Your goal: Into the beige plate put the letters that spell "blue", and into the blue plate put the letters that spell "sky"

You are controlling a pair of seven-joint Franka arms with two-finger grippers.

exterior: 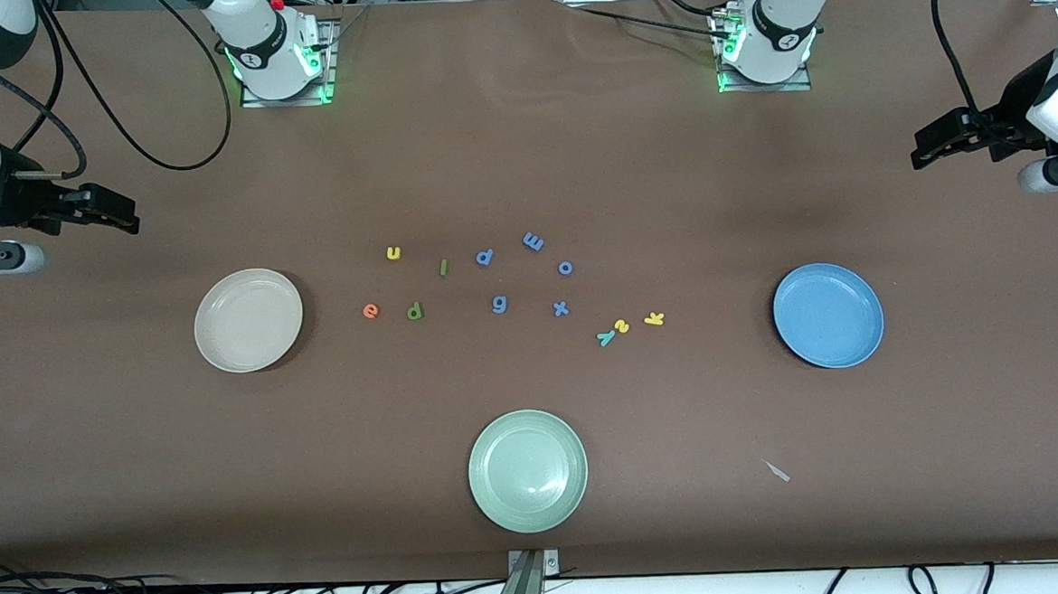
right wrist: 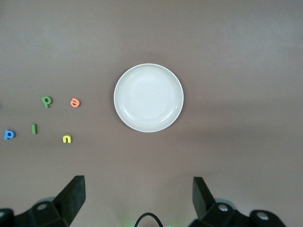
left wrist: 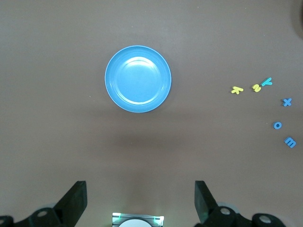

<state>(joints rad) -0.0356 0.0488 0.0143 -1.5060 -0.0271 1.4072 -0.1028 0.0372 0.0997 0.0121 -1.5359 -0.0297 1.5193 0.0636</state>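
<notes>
The left gripper (left wrist: 139, 201) hangs wide apart and empty above the worktop (exterior: 521, 152), near the blue plate (left wrist: 138, 78). The right gripper (right wrist: 138, 198) waits likewise, wide, near the beige plate (right wrist: 148, 98).

The only readable characters were the foam letters lying mid-table: orange "e" (exterior: 370, 312), yellow "u" (exterior: 393, 252), light-green "l" (exterior: 443, 267), green "b" (exterior: 415, 311), yellow "k" (exterior: 654, 318), yellow "s" (exterior: 622, 326), teal "y" (exterior: 605, 337), and blue "m" (exterior: 533, 241), "o" (exterior: 565, 267), "x" (exterior: 561, 309), "g" (exterior: 499, 304), "d".

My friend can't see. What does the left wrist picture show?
A round sky-blue shallow plate sits empty on the brown table under the open left gripper. Beside it lie small foam letters: yellow k, yellow s, teal y.
</notes>
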